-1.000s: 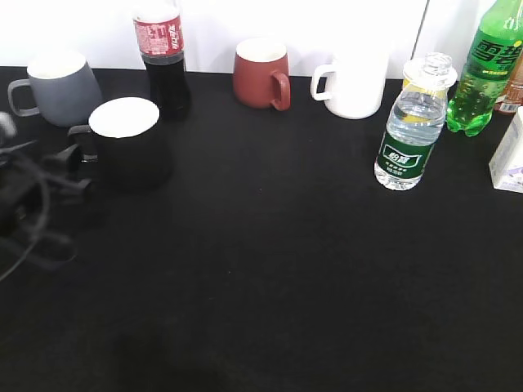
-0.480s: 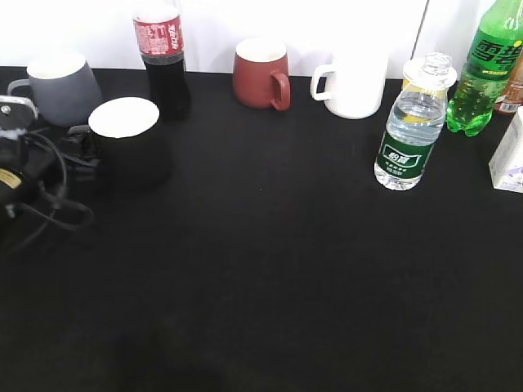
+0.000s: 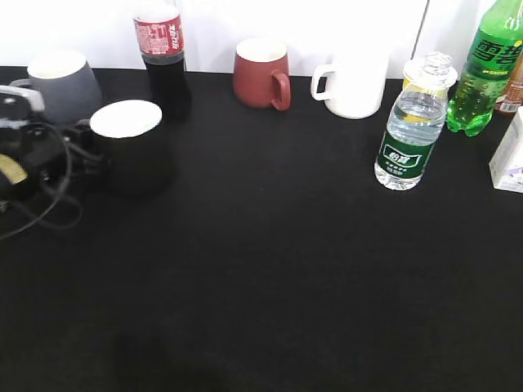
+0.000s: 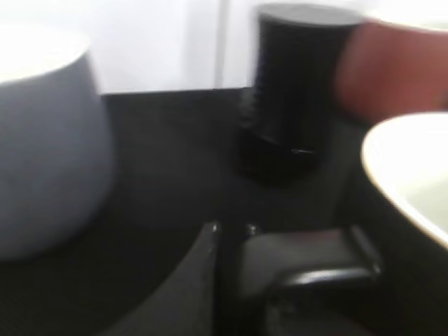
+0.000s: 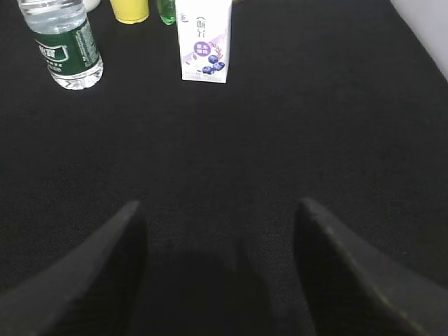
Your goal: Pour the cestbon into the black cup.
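The cestbon [image 3: 406,139], a small clear bottle with a dark green label and no cap, stands upright at the right of the black table. It also shows at the top left of the right wrist view [image 5: 66,49]. The black cup [image 3: 131,155] with a white inside stands at the left and shows in the left wrist view [image 4: 413,210]. My left gripper [image 3: 78,143] is at the cup's handle side. In the left wrist view its jaws [image 4: 229,231] are nearly together at the handle. My right gripper [image 5: 217,210] is open and empty above bare table, well short of the bottle.
A grey mug [image 3: 61,86] stands behind my left gripper and a cola bottle [image 3: 163,57] behind the black cup. A dark red mug [image 3: 260,77], a white mug [image 3: 353,82] and a green soda bottle [image 3: 486,73] line the back. A small carton [image 3: 511,155] stands at the right edge.
My left gripper has moved up and right from the left edge to the black cup's handle. The cup has shifted slightly. The bottle has not moved.
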